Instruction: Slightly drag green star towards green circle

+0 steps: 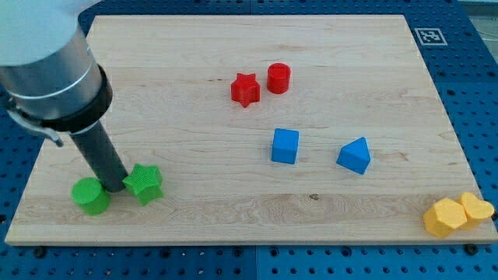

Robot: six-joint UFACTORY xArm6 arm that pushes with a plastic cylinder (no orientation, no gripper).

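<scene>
The green star point(145, 184) lies near the view's bottom left of the wooden board. The green circle point(91, 196) sits just to its left, slightly lower. My tip point(115, 188) rests on the board between them, in the narrow gap, touching or nearly touching the star's left side and close to the circle's right edge. The dark rod rises up and left to the arm's grey body at the view's top left.
A red star point(246, 89) and a red cylinder point(278, 78) sit at upper centre. A blue cube point(285, 145) and a blue wedge-like block point(355, 155) lie at centre right. Two yellow blocks point(457, 214) sit at the board's bottom right corner point(481, 239).
</scene>
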